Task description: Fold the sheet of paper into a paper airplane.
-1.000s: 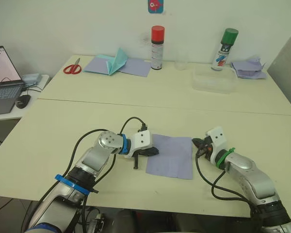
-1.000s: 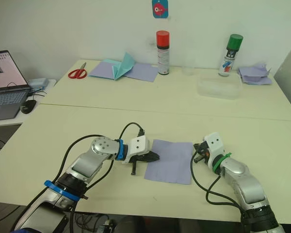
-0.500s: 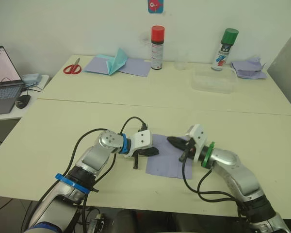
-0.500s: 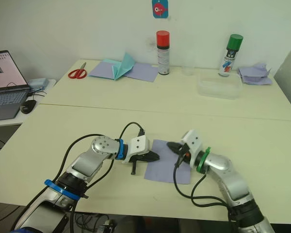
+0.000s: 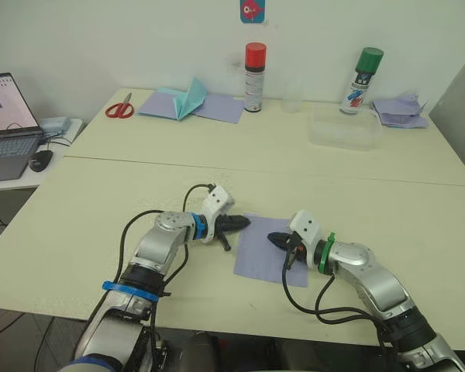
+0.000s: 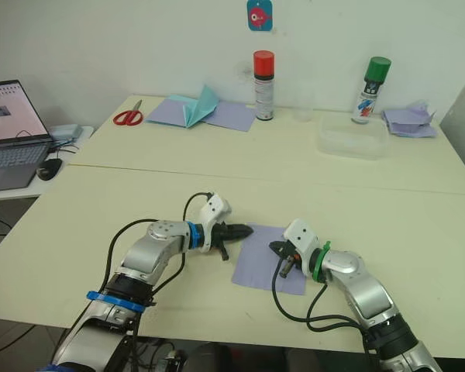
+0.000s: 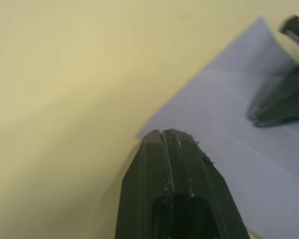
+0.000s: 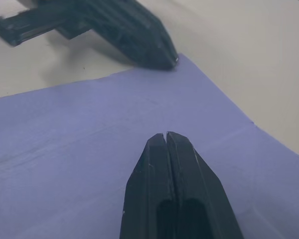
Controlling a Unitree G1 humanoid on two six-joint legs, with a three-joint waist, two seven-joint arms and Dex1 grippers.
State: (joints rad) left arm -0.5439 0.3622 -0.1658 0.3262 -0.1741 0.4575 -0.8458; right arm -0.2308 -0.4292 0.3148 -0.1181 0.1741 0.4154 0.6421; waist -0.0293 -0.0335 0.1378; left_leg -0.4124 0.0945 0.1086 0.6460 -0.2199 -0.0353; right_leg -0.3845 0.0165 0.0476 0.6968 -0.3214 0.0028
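Lavender sheet of paper [image 5: 273, 249] flat beneath closed, empty right gripper [image 5: 273, 238], far corner beside closed left gripper [image 5: 244, 222].

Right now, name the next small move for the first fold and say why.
Probably open the left gripper and pinch the sheet of paper at its far-left corner. The sheet lies flat and unfolded on the table, both grippers are shut and hold nothing, the left tip sits at the sheet's far-left corner, and the right gripper hovers over its middle.

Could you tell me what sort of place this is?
Probably an office or lab craft bench: pale tables against a white wall, a laptop on a side desk, and scissors, spray cans and paper sheets.
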